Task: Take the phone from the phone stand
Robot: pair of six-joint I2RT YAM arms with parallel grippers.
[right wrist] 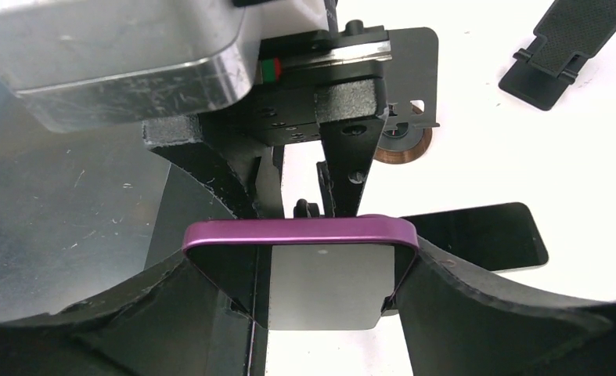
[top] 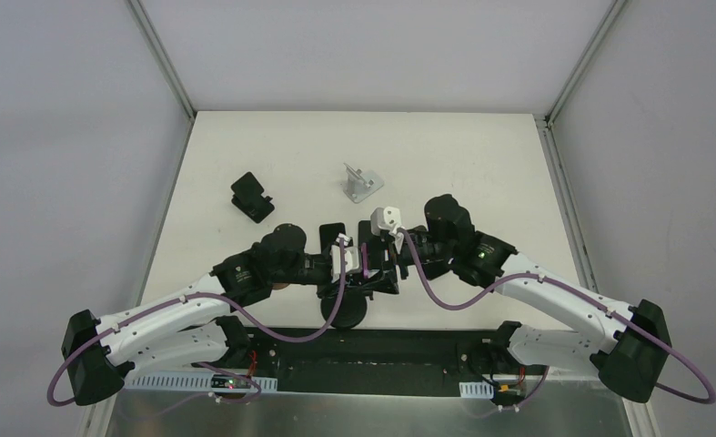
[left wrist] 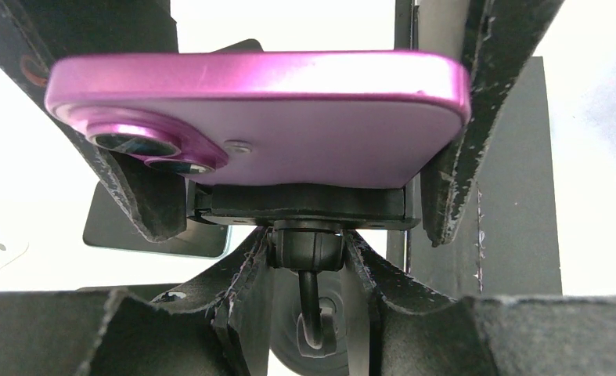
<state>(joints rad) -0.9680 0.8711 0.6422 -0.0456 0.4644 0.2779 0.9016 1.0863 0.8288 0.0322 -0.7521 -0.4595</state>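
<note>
1. Two grips are seen: the left gripper (left wrist: 306, 270) is clenched on the neck of the stand (left wrist: 304, 205), which is set at the near edge of the table (top: 481, 164). If that hold slips, the stand could be dragged up or tipped.
2. The phone (left wrist: 273, 117), seated in the stand's clamp, is pinched at its edges by the right gripper (right wrist: 312, 270). With a shallow pinch, it could be twisted or dropped.
3. Farther back, a second phone (right wrist: 477, 235) is laid flat; it could be struck in a fall.
</note>
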